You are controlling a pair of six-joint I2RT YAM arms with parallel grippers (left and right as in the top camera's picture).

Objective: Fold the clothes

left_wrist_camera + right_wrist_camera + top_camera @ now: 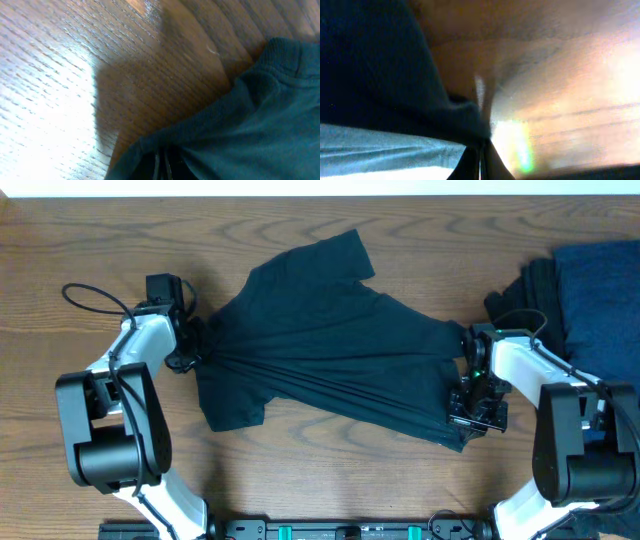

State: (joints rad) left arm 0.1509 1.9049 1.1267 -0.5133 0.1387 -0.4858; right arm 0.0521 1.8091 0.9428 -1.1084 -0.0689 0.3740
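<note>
A dark short-sleeved T-shirt (330, 350) lies stretched across the middle of the wooden table, pulled taut between both arms with long creases running left to right. My left gripper (195, 345) is shut on the shirt's left edge; in the left wrist view the fabric (250, 130) bunches where the closed fingers (165, 167) pinch it. My right gripper (462, 395) is shut on the shirt's right edge, and the right wrist view shows dark cloth (380, 75) gathered into the closed fingers (482, 160). More of the clothes (590, 290), black and navy, lie piled at the right edge.
Bare wood (100, 240) shows to the left and along the back of the table. The pile at the right edge sits close behind the right arm (530, 365). The left arm's cable (95, 298) loops over the table at the left.
</note>
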